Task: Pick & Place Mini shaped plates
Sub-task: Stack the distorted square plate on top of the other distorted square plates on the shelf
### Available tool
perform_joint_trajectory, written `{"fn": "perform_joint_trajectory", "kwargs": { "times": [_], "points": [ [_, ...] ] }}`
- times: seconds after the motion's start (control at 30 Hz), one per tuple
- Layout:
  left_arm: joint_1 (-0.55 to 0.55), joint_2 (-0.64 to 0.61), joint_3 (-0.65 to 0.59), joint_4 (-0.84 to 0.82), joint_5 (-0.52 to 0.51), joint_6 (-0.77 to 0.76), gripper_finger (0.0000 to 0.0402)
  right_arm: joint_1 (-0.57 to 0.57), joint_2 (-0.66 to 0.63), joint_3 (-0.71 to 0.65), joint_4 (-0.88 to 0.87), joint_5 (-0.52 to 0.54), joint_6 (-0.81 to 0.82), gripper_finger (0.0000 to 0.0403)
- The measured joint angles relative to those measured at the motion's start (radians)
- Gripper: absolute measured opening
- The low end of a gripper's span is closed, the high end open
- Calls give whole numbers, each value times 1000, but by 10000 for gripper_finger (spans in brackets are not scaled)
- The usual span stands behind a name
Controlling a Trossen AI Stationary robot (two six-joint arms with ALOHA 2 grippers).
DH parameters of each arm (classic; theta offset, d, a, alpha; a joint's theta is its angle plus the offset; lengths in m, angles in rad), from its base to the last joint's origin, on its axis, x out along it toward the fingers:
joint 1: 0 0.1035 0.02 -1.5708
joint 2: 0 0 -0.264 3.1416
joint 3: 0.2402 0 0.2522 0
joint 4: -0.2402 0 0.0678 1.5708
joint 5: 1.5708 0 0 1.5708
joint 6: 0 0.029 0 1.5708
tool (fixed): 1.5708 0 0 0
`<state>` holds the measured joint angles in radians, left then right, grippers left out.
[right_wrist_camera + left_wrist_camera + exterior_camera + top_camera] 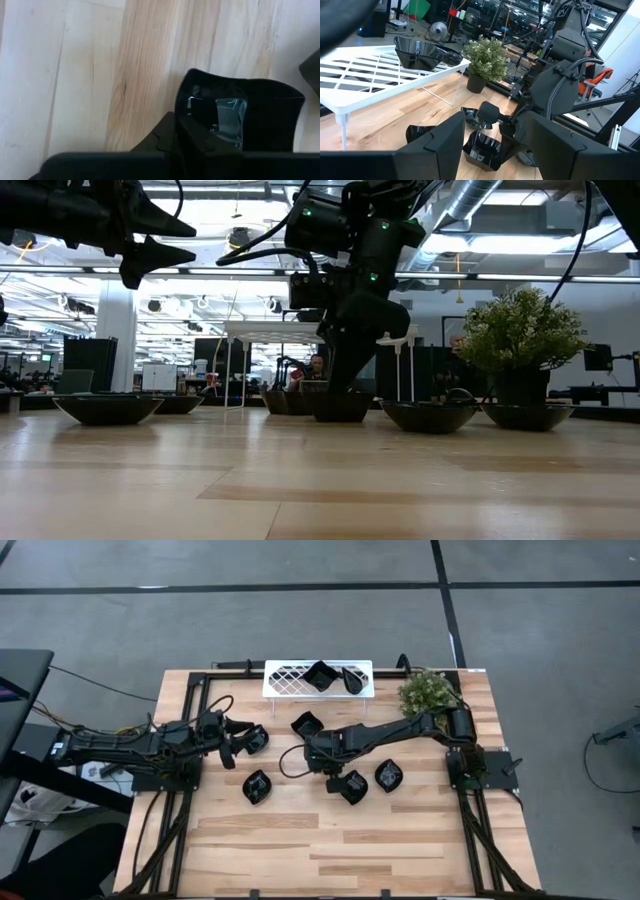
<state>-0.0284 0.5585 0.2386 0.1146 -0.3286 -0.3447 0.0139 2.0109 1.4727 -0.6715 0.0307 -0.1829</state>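
So the right claw (pixel 341 778) is down mid-desk, pinched shut on the rim of a wavy-edged black mini plate (pixel 260 117). Left claw (pixel 232 743) hovers half open near the desk's left edge, holding nothing.

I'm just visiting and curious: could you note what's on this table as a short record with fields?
Surface: wooden table
Rack: white lattice tray at the far edge, two black dishes on it
Loose dishes: five on the table
Plant: small potted plant
Right gripper: shut on the rim of a black dish
Left gripper: open, holding nothing
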Motion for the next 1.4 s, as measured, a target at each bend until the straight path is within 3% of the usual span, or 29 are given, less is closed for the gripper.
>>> {"fn": "perform_joint_trajectory", "kwargs": {
  "times": [0.2,0.37,1.07,1.23,1.4],
  "points": [
    [0,0,0,0,0,0,209,0,0,2,-6,0,0,3],
    [0,0,0,0,0,0,209,7,0,86,-97,-1,-1,2],
    [0,0,0,-1,0,0,209,21,0,705,-500,-7,-73,0],
    [0,0,0,-1,0,0,209,16,0,829,-521,31,-183,0],
    [0,0,0,-1,0,0,209,-15,-1,868,-529,103,-453,0]
  ]
}}
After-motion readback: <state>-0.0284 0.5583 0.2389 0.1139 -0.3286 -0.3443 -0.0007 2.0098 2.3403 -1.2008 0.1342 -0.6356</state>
